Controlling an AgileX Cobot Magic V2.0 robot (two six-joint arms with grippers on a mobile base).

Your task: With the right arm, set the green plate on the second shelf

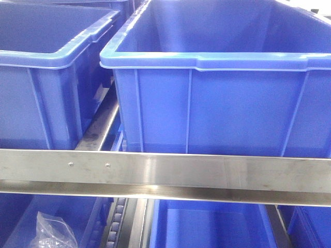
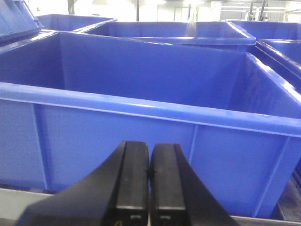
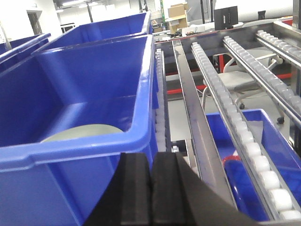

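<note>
Plate lies low left of the right wrist frame inside a bin, unheld, because right gripper and left gripper both hang outside, jaws pressed together on nothing.

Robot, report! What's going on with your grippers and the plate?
Left gripper and right gripper shut, empty. Round pale green plate inside blue plastic bin. Bin wall between.
</note>
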